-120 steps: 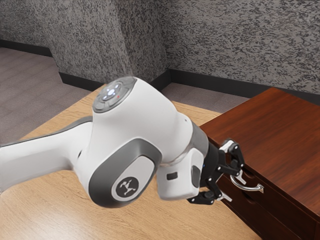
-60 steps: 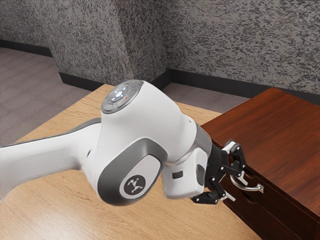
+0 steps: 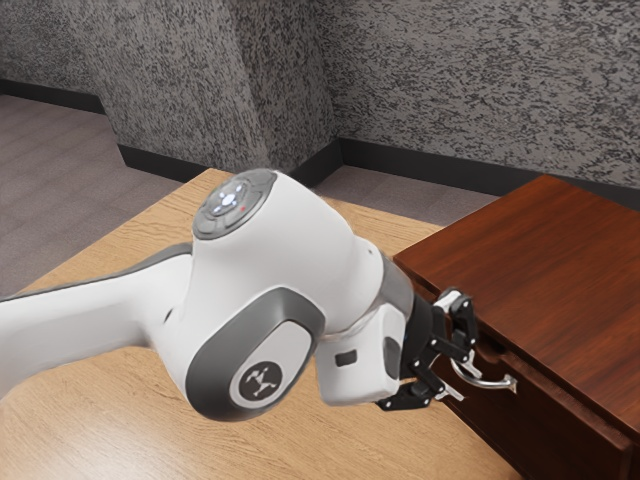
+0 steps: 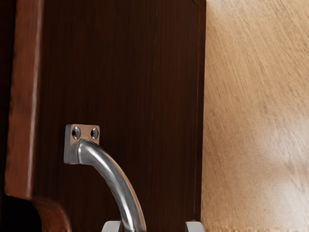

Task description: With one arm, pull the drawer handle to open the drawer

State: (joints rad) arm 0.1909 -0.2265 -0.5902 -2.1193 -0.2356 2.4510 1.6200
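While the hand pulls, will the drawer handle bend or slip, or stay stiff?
The drawer handle will probably stay stiff: it looks like a thick metal bar, fixed by a plate with two screws. Its smooth, shiny, rounded surface could let the hand slide along the curve. The drawer looks like solid wood, so it may pull heavily.

The drawer handle point(image 3: 488, 379) has its near end hidden behind the end effector point(image 3: 448, 352), so contact there cannot be read. In the wrist view the drawer handle point(image 4: 112, 176) runs off the picture's edge beyond its screwed mount point(image 4: 82, 133). The cabinet point(image 3: 560, 260) behind the drawer handle is cut by the exterior view's right and lower edges. The arm point(image 3: 270, 300) covers much of the counter point(image 3: 100, 420) in front of the drawer handle.
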